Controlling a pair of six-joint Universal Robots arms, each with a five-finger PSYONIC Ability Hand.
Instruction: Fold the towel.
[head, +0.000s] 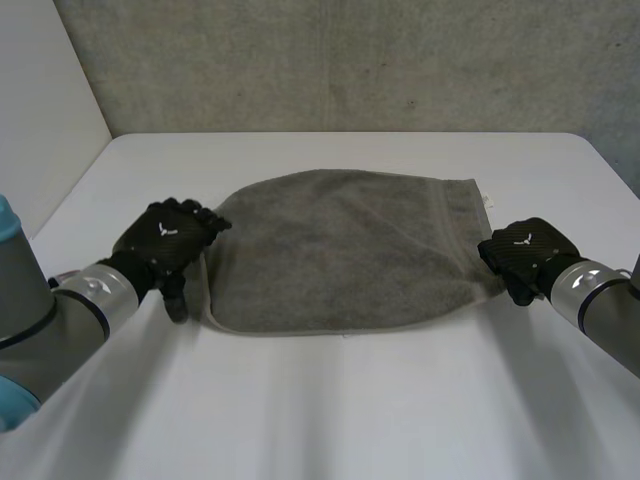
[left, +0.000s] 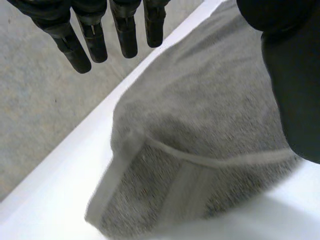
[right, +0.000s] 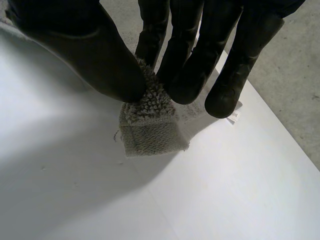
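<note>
Left arm (head: 70, 305), blue-jointed and nearest the viewer, ends in the left hand (head: 168, 238), which is poised at the left edge of the grey towel (head: 330, 250); its fingers (left: 82, 47) are straight, set apart from the thumb, and grasp nothing. Towel lies spread on the white worktop (head: 350, 410) between both hands. Right hand (head: 525, 252) pinches a hemmed corner at the towel's right edge between thumb and fingertips, close above the worktop.
</note>
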